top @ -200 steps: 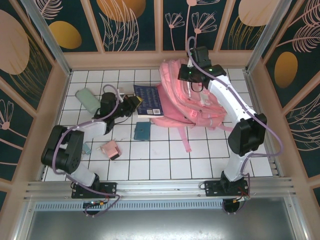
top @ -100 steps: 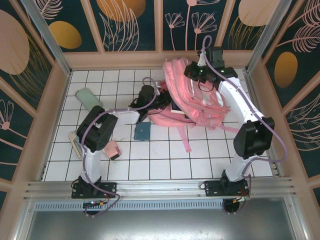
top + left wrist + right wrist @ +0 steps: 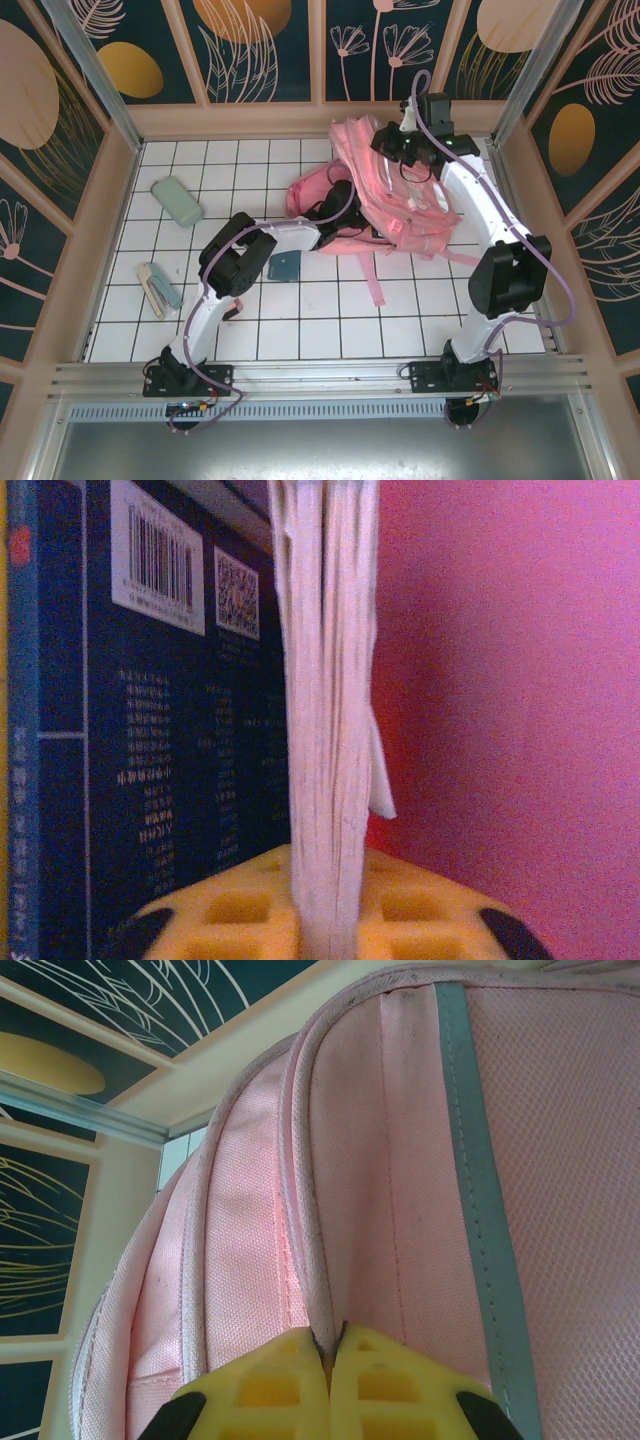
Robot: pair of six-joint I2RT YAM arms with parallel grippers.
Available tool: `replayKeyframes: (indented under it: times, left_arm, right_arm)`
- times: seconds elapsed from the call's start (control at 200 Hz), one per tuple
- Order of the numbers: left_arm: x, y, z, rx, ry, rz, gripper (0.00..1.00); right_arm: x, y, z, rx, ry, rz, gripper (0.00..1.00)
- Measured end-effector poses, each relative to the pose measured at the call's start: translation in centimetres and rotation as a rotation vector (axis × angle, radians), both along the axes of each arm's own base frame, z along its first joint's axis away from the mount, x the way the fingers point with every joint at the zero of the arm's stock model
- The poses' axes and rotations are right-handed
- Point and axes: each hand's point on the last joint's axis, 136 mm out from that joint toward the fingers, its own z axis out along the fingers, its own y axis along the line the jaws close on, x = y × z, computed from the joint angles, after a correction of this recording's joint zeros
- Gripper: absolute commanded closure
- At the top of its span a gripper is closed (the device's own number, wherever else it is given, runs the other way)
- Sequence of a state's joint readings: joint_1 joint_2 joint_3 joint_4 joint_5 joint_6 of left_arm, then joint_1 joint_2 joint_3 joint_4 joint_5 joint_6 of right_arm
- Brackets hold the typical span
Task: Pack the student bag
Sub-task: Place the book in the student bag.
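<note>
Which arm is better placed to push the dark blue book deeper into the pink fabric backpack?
Left. The left gripper is shut on the dark blue book, beside pink lining. The right gripper is shut on a seam of the pink fabric backpack, so it is occupied.

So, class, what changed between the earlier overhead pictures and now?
The left end effector, shut on the book, carried it rightward from the table into the student bag. The right end effector, clamped on the bag's rim, shifted slightly right. The green case and teal item stayed put.
</note>
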State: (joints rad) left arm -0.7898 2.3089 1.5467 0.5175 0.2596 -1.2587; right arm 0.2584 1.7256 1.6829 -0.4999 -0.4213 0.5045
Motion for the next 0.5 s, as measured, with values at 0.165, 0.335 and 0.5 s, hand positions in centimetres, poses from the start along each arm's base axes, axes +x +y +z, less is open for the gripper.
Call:
replayKeyframes:
  times: [0.165,0.335,0.5]
  left_arm:
    - [-0.3,-0.4,0.1,0.039,-0.019,-0.003,0.43]
    - [-0.5,0.6,1.4,0.106,-0.039,0.010,0.30]
    - [-0.9,2.5,3.7,0.188,-0.070,0.036,0.21]
  right_arm:
    - [-0.2,-0.6,0.2,0.001,-0.005,-0.011,1.00]
    - [-0.3,-0.9,0.3,0.013,-0.018,-0.011,1.00]
    - [-0.6,-1.0,0.3,0.024,-0.034,-0.003,1.00]
